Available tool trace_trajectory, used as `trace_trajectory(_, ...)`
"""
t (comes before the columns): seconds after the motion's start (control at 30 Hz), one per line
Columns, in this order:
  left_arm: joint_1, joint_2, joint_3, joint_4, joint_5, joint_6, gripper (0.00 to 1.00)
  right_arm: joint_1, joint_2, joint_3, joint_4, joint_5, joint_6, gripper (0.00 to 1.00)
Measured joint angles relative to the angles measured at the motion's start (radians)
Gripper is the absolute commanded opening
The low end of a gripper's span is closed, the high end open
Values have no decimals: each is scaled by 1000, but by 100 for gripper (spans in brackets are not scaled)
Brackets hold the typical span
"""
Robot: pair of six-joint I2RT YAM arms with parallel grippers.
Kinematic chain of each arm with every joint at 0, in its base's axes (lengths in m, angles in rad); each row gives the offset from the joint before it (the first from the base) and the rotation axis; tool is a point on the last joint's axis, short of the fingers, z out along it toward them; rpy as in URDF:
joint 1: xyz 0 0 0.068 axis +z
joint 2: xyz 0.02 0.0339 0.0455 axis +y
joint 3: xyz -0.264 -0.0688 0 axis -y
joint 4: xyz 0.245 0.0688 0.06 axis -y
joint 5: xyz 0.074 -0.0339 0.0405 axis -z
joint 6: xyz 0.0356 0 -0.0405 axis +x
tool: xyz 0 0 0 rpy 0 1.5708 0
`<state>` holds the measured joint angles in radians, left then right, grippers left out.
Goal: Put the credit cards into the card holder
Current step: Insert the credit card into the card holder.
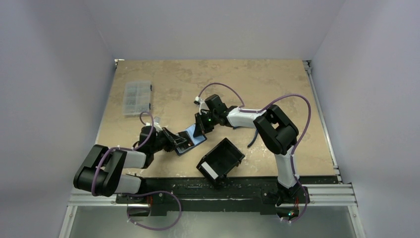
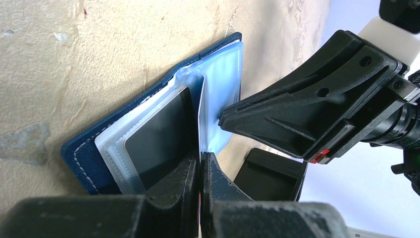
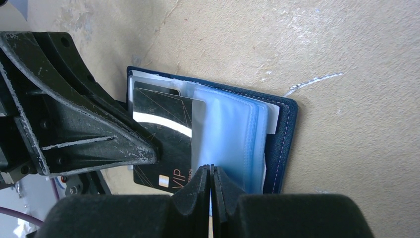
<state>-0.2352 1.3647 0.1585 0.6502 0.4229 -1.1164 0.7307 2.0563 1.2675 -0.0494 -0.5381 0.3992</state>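
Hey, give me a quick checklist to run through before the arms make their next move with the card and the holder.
1. Card holder lies open on the table: ok.
2. Left gripper jaws shut on the dark VIP card: ok.
3. Right gripper jaws shut on a clear sleeve of the holder: ok.
4. Card's leading edge inside a pocket: cannot tell.
5. The two grippers apart, not touching: ok, though close.
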Motion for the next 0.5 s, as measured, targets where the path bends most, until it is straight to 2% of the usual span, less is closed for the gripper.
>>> trace_trajectory(0.5,-6,23,-42,107,-43,-53,0,0,2,0,3,-3,0,10)
